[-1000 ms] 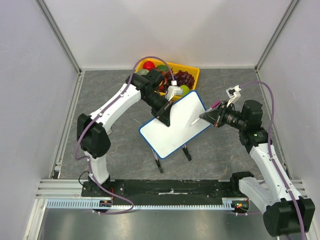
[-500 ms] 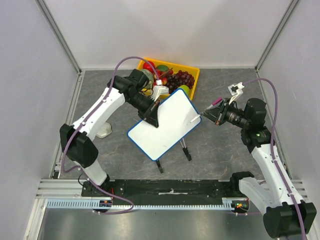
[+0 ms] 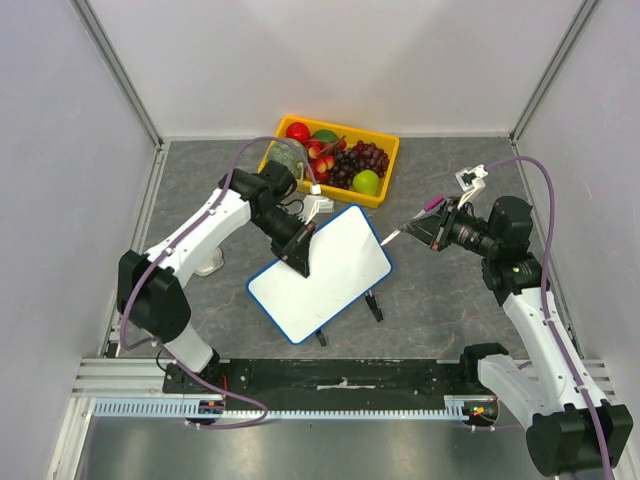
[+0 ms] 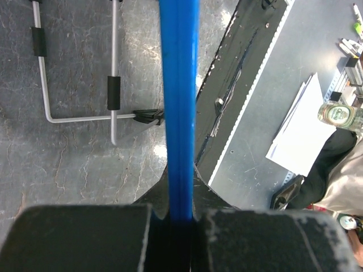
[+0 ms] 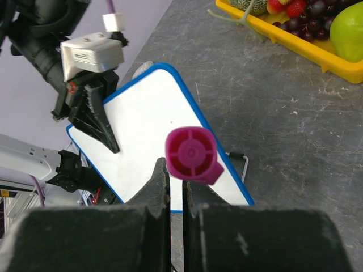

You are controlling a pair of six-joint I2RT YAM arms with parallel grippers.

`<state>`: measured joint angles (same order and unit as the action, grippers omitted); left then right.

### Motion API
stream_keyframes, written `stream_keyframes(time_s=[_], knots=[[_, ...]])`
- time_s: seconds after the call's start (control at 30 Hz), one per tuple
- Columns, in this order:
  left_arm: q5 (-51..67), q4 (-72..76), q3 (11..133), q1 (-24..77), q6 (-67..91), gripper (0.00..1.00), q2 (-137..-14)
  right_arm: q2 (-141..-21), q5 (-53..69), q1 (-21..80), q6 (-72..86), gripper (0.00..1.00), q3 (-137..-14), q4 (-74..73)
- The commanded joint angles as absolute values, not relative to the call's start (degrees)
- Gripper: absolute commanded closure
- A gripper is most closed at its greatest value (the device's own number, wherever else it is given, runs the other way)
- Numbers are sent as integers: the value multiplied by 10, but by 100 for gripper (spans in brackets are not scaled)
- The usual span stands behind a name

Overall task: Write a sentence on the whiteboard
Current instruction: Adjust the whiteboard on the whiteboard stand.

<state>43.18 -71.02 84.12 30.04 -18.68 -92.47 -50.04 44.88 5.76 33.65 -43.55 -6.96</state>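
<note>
Whiteboard (image 3: 330, 280) lower-left vs before, clamped in L tool (image 3: 298, 252); R tool (image 5: 174, 192) tight on marker (image 5: 191, 154)

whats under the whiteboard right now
A bent wire stand with black sleeves lies on the grey table beneath the whiteboard, which the left gripper holds by its rim. From above, only two leg ends show; the rest is covered.

A robotics lab cell: plain white wall panels (image 3: 340, 60) in aluminium frame posts (image 3: 118, 72) enclose a grey stone-patterned tabletop (image 3: 440, 300). Past its near edge, a grey bench (image 4: 272, 85) holds loose white paper sheets (image 4: 303, 130) and marker pens (image 4: 350, 46).
</note>
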Motion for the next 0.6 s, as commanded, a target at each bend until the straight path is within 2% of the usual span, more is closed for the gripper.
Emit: stream_keyframes(time_s=[0.0,0.57], knots=[[442,-690,869,306,-211,98,-971,-499,464,55,343,100,-445,-50],[415,-695,898,359,-218,98,-1078,-505,464,54,337,100,-438,-51]])
